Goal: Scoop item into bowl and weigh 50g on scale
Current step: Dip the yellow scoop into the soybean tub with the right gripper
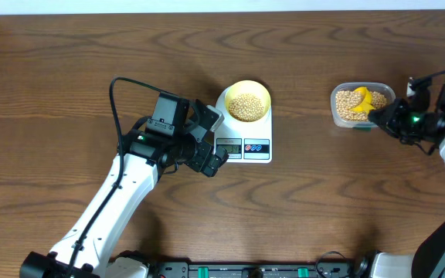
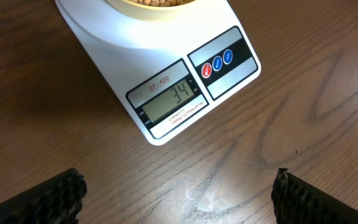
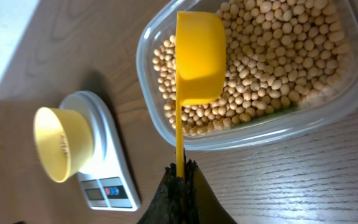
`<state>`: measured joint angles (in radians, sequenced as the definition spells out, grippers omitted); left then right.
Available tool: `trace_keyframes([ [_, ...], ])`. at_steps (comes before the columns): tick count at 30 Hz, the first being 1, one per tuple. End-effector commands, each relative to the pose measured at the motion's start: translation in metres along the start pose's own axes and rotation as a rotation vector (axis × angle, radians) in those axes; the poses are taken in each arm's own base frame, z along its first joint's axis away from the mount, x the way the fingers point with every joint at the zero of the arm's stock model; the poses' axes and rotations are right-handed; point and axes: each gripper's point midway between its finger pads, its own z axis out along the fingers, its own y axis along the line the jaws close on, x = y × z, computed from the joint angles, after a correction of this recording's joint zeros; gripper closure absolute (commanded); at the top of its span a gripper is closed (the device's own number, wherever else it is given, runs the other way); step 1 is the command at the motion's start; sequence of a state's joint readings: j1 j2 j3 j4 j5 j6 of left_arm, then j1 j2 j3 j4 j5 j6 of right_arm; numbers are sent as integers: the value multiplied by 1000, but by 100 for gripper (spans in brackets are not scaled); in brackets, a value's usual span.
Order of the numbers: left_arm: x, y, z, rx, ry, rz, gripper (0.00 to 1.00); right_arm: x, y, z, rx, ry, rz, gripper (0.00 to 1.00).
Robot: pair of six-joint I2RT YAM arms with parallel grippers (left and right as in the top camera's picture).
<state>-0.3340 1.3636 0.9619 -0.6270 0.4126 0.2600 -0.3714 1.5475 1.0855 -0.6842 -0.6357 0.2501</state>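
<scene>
The pale-yellow bowl stands on the white scale and holds tan beans. The scale's display reads 34. My left gripper hovers open just left of the scale's front, nothing between its fingers. More beans fill a clear tub at the right. My right gripper is shut on the handle of a yellow scoop, whose cup hangs over the tub's beans.
Bare wooden table surrounds the scale and tub. A black cable loops above the left arm. The table's far edge meets a white wall at the top.
</scene>
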Motion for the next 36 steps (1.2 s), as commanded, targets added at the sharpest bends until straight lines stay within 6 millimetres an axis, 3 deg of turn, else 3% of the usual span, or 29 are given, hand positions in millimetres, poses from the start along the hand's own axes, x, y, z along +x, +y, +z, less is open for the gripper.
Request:
trace_keyframes([
  [1,1,3,2,-8,9,4,2,-5,10,-8,-104,1,43,99],
  [8,1,3,2,-8,9,4,2,-12,13,-24,-220,-16,92,99],
  [14,1,3,2,-9,9,4,2,-15,0,-37,-238,-34,158,99],
  [20,1,3,2,-8,9,4,2,-19,11,-53,-372,-40,180,99],
  [36,1,3,2,-9,9,4,2,-12,24,-51,-417,-4,180,99],
])
